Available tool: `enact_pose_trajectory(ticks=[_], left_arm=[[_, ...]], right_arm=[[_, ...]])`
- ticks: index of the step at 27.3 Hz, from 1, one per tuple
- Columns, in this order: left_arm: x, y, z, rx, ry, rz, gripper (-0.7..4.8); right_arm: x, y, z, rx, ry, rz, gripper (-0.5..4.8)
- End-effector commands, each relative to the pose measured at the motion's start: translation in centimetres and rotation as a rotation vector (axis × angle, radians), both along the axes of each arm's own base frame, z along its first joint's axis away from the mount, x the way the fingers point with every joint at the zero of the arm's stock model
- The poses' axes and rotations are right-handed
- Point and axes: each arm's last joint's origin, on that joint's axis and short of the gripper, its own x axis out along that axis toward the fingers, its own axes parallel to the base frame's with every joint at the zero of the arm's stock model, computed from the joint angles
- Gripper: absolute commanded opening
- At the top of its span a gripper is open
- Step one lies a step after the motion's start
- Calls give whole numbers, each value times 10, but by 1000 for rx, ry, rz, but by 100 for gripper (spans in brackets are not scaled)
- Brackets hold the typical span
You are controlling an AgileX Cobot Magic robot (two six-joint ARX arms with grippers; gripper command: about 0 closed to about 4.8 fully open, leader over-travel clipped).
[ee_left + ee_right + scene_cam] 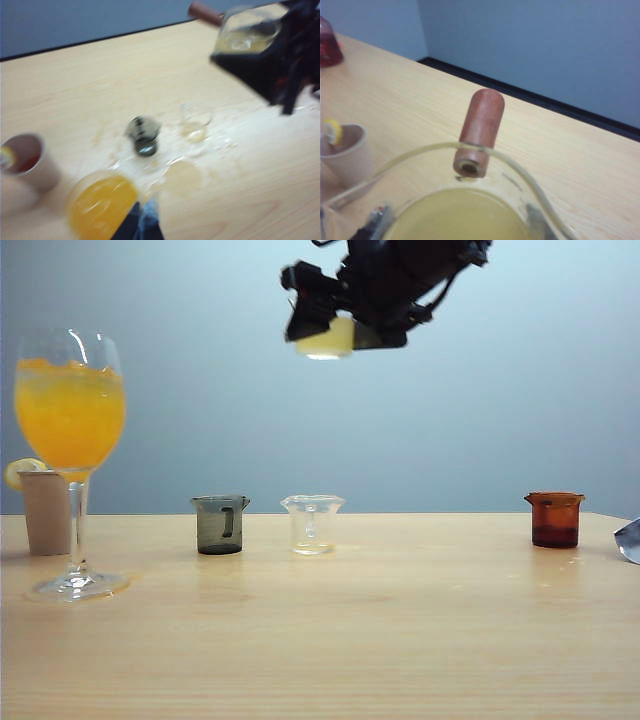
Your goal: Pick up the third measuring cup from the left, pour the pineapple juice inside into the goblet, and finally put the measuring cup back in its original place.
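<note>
Both jaws: right gripper [325,338] clamps the clear beaker [470,200] of pale juice [460,217] aloft; left gripper closed and empty.

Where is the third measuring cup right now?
The third measuring cup hangs in the right gripper, high in the exterior view's upper middle, above the clear flared cup, right of the goblet.

Left wrist view blurred; goblet [102,205] cut by edge; left fingers [141,223] barely visible.
</note>
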Motion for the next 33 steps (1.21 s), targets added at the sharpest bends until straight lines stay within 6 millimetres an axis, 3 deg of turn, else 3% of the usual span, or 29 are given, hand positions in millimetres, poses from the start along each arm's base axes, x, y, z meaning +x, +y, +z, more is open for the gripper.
enact_pose_trajectory(ticks=[1, 7, 15, 24, 29, 33], left_arm=[[-5, 6, -1, 44, 15, 61, -5], [2, 23, -2, 50, 23, 129, -5], [7, 37, -2, 23, 44, 107, -5], [10, 36, -22, 37, 127, 52, -5], [9, 36, -25, 43, 150, 53, -4], [10, 36, -25, 42, 149, 52, -4]], right_arm=[[-9, 13, 16, 34, -55, 47, 238], [-22, 32, 21, 44, -65, 121, 238], [-19, 42, 32, 24, -66, 171, 238], [-8, 74, 31, -7, -57, 262, 238], [-18, 95, 21, -55, -68, 323, 238], [-22, 100, 18, -69, -82, 340, 238]])
